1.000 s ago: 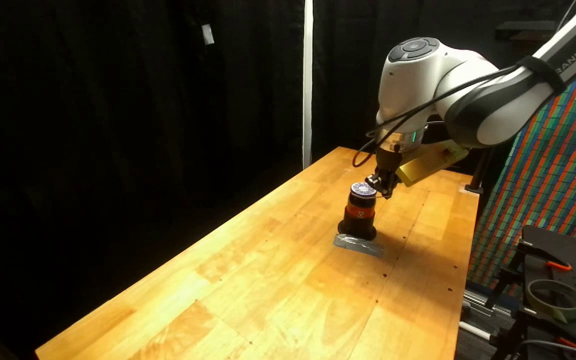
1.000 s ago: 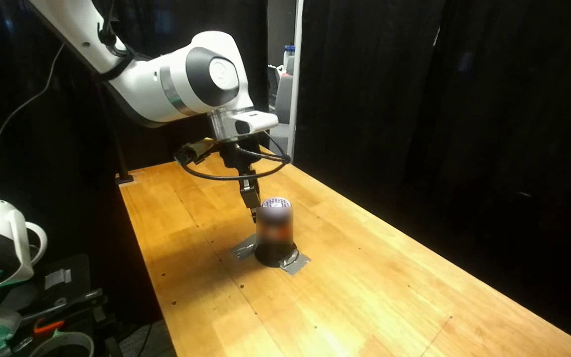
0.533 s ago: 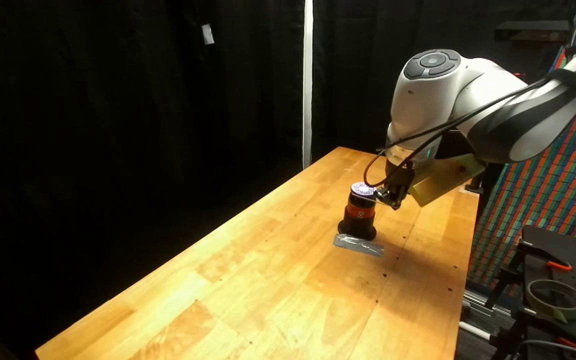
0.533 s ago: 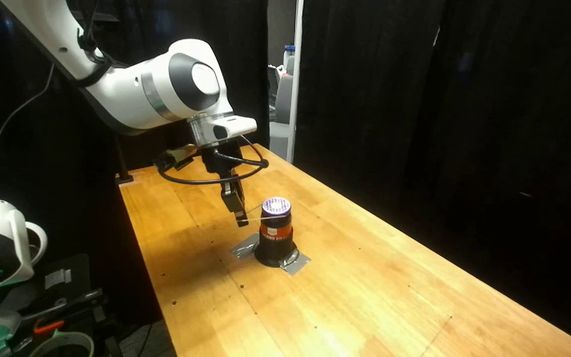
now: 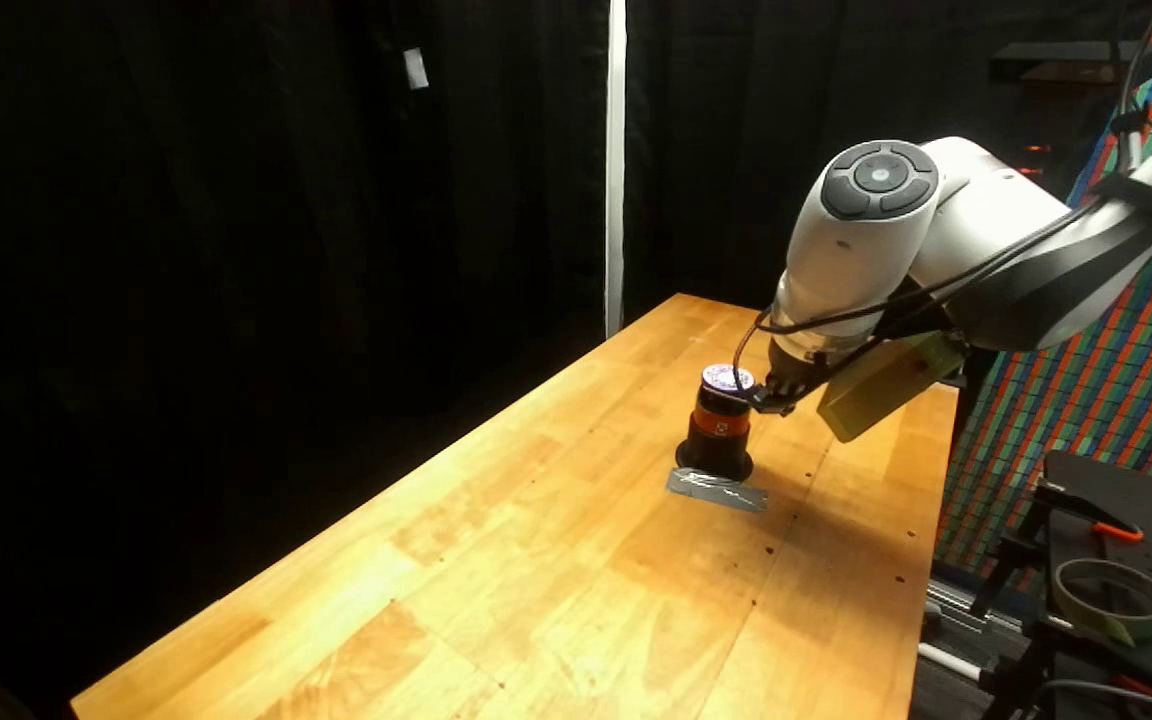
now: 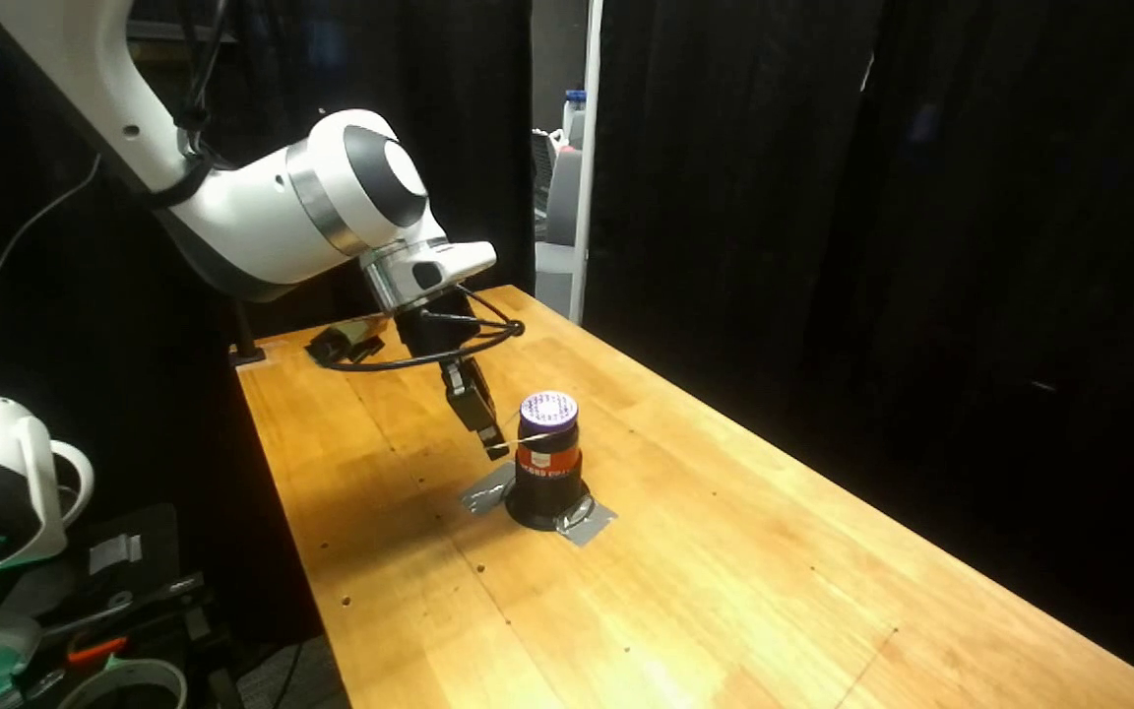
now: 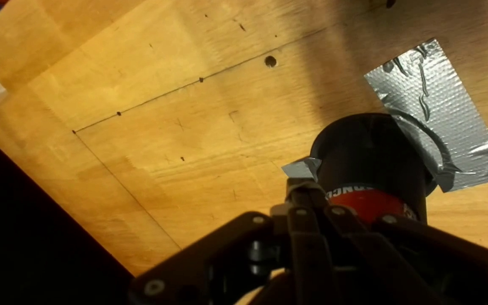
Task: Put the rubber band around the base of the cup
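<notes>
The cup [image 6: 549,461] is a black cylinder with a red-orange label and a pale purple patterned top. It stands upright on the table in both exterior views [image 5: 721,425], and its lower part shows in the wrist view [image 7: 369,205]. The rubber band [image 6: 526,441] is a thin pale loop from the cup's upper body, below the top, to my fingertips. In the wrist view the band [image 7: 309,185] wraps across the closed fingertips. My gripper [image 7: 310,197] is shut and tilted, close beside the cup at upper-body height in both exterior views [image 6: 495,448] [image 5: 771,402]. The band's far side is hidden.
Grey tape strips [image 7: 443,114] hold the cup's black foot to the wooden table [image 5: 576,560]. A side stand [image 5: 1136,580] with a tape roll is beyond the table edge. A cable loop [image 6: 419,364] hangs round my gripper.
My gripper has moved down and away from above the cup's side, and the wrist has tilted so the fingertips point toward the cup. The cup has not moved.
</notes>
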Tool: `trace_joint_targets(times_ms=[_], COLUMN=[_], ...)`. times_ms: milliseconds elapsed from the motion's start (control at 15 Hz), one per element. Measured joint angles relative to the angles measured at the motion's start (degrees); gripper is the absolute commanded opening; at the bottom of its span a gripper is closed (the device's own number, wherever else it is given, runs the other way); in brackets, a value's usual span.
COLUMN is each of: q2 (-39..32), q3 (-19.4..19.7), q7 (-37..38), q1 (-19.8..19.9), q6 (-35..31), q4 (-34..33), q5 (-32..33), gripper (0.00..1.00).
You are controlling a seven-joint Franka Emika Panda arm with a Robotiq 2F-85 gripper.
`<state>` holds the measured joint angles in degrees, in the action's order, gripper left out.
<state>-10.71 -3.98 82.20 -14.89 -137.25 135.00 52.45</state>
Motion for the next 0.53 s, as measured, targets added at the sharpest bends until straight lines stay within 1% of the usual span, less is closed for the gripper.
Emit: trace_joint_targets(times_ms=[133,200,267,333,533], q2=[-1.0,-1.5,-2.1,-2.6,-4.1], q3=[-0.7,-1.1,-1.5,-1.9,-2.7], q7=[1.5,2.0,2.2,2.3,2.6], q1=[0.0,0.0,-0.1,-0.1,-0.4], q6=[0.8,1.2,1.6,2.0,3.3], q4=[-0.8,-1.3,-1.8,-2.4,-4.1], q5=[1.9,2.5,2.9,3.1,3.5], gripper=[0.05,0.04,0.04,0.02,0.04])
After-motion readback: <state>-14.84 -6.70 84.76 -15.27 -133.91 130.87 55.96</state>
